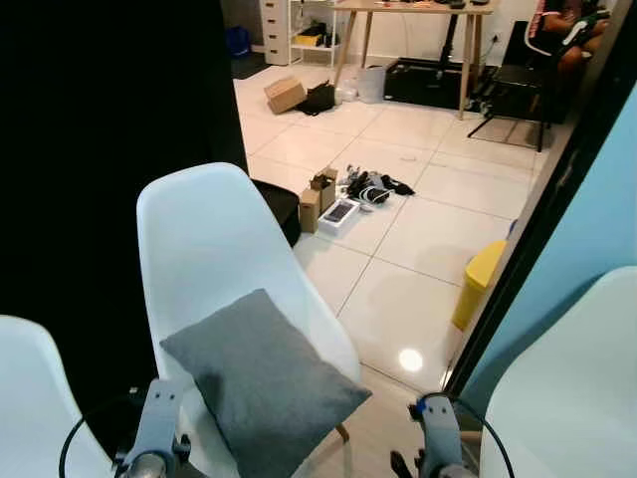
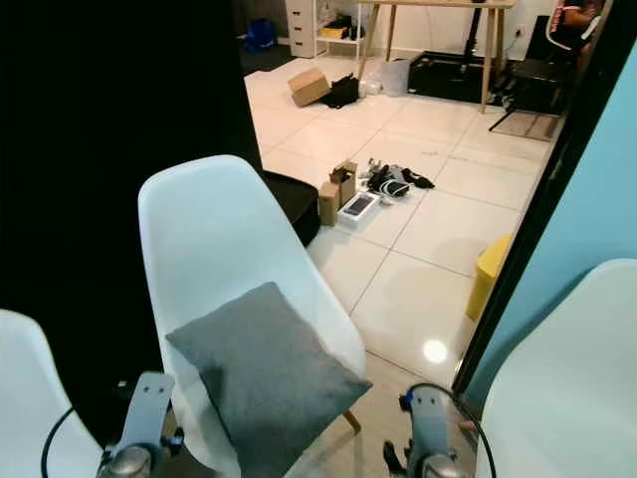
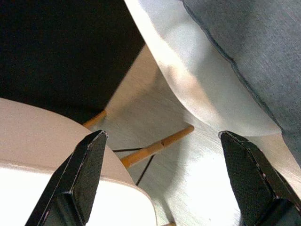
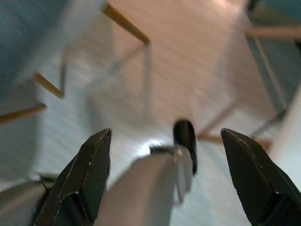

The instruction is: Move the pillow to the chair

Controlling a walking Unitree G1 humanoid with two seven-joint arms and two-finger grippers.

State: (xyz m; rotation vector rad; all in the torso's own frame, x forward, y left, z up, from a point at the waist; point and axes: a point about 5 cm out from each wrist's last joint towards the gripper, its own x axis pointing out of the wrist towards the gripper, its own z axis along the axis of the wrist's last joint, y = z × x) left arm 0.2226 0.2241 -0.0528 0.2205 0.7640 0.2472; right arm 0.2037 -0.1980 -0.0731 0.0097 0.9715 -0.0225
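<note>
Pillow [image 1: 261, 379], grey and square, lay tilted on the seat of a white moulded chair [image 1: 204, 239] with wooden legs, one corner hanging just past the seat's front edge. The chair stood directly ahead of the robot, its back rising toward a dark wall on the left.

Both silver arms were held low at the bottom of the head views, wrists pointing down on either side of the chair. The left arm [image 1: 152, 433] hung just beside the pillow's near-left edge, apart from it. In its wrist view, the left gripper [image 3: 164, 174] had its jaws spread wide, holding nothing; between the two black fingers [image 3: 82, 176] showed the chair's white seat rim, a wooden leg and pale floor, with the grey pillow at one corner.

The right arm [image 1: 436, 438] hung to the right of the chair, over the wood-plank floor. The right gripper [image 4: 164, 176] also had its jaws spread wide and empty; its blurred wrist view showed floor and wooden chair legs.

Parts of two more white chairs [image 1: 567, 388] sat at the lower left and lower right. Farther off, small boxes [image 1: 320, 199] and cables lay scattered on the white floor tiles [image 1: 438, 229], a yellow bin [image 1: 476, 284] stood beside a dark door frame, and a wooden counter [image 1: 413, 10] stood at the far wall.
</note>
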